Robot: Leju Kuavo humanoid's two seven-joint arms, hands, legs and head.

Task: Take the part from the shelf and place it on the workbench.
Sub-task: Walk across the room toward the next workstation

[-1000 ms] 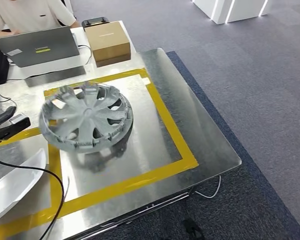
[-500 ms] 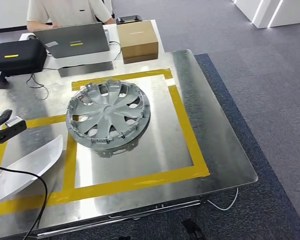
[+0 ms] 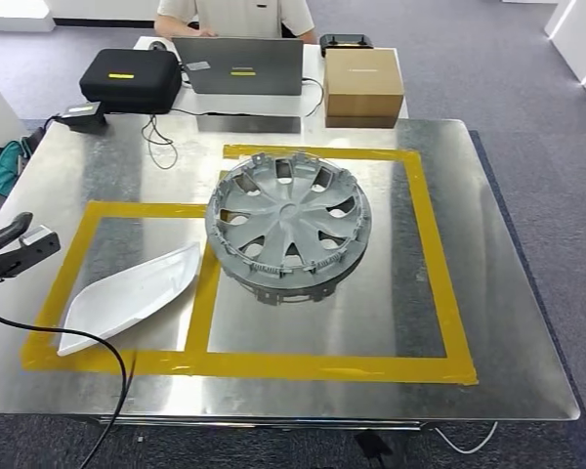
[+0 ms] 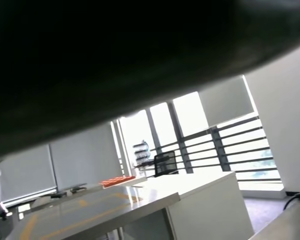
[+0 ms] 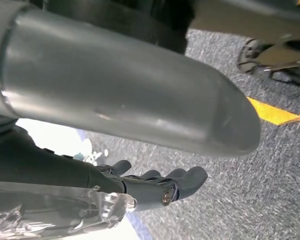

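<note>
At the near left edge of the head view a dark finger-like tip with a small grey block reaches in over the bench (image 3: 511, 322); which arm part it is cannot be told, and a black cable (image 3: 68, 337) loops down from it. In the right wrist view the right robot hand (image 5: 160, 182) hangs over grey carpet beside a silver arm tube, its dark fingers (image 5: 186, 177) lying loosely side by side, a little curled, holding nothing. The left robot hand's state cannot be told; its wrist view looks past a dark blurred mass at a bright room.

On the steel bench, yellow tape marks two adjoining rectangles. One white curved panel (image 3: 132, 293) lies flat in the left rectangle. One grey wheel cover (image 3: 288, 223), the part, rests face up in the right rectangle, its near-left rim over the tape line between them.

Farther back stand one black case (image 3: 132, 80), one grey laptop (image 3: 238, 66) and one brown cardboard box (image 3: 363, 86). A person (image 3: 234, 15) sits behind the laptop.
</note>
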